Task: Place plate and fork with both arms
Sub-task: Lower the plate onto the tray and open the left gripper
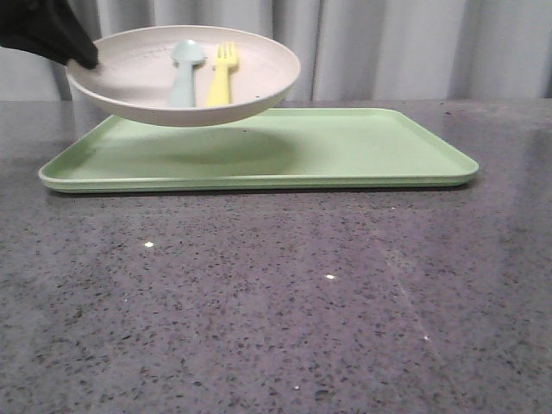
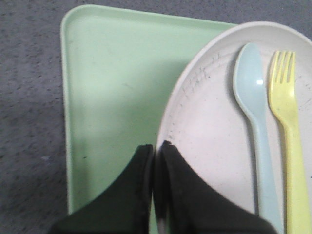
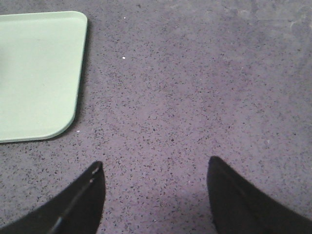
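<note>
I'm getting soft, even light from overhead — the raised pale pinkish-cream round plate (image 1: pixel 250 73) drops a faint, diffuse shadow onto the flat light-green rectangular tray (image 1: pixel 362 147). Small bright glints dot the speckled grey stone tabletop (image 1: pixel 276 302). Both wrist feeds look grainy and slightly soft — the black gripper fingers (image 3: pixel 229 195) up close are blurred, featureless shapes.

Pinkish-cream plate (image 1: pixel 138 82) apparently lifted above tray, yellow fork (image 1: pixel 222 76) lying inside
</note>
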{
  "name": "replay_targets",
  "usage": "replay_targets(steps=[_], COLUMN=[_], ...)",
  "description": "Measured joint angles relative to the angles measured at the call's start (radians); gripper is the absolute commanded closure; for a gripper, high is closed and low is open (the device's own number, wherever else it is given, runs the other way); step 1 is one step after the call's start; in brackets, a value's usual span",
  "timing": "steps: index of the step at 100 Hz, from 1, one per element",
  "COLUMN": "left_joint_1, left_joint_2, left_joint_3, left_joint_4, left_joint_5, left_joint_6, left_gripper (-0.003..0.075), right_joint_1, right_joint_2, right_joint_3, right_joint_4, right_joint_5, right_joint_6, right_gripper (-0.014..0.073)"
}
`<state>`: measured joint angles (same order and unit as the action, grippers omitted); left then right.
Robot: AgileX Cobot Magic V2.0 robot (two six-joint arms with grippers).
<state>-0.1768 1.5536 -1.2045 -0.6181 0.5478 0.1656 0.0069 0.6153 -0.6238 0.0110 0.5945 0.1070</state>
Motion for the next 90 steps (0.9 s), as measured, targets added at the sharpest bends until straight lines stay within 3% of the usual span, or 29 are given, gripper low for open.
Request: replay_targets(steps=[29, 67, 75, 90], left_joint_1=[-0.083, -0.091, -0.091, -0.091], left_joint_2=[0.156, 0.222, 0.222, 0.222], left_joint_3=[-0.081, -0.085, -0.085, -0.087], left_joint_4=[-0.067, -0.068, -0.068, -0.073], left_joint_5=[-0.056, -0.072, -0.072, -0.072], left_joint_6=[-0.002, -0.002, -0.002, -0.004], left_gripper=[0.0741, 0.0728, 0.0671, 0.0476], right_joint_1=[0.0, 0.0, 0.0, 0.0], right_joint_2=[0.0, 0.0, 0.0, 0.0], right_joint_3=[0.0, 0.0, 0.0, 0.0], right_joint_4=[0.001, 0.002, 0.002, 0.003], right_joint_5=[0.0, 0.0, 0.0, 0.004], right_joint_6=[0.0, 0.0, 0.0, 0.0], right_gripper=[0.0127, 0.0127, 0.0127, 0.0127])
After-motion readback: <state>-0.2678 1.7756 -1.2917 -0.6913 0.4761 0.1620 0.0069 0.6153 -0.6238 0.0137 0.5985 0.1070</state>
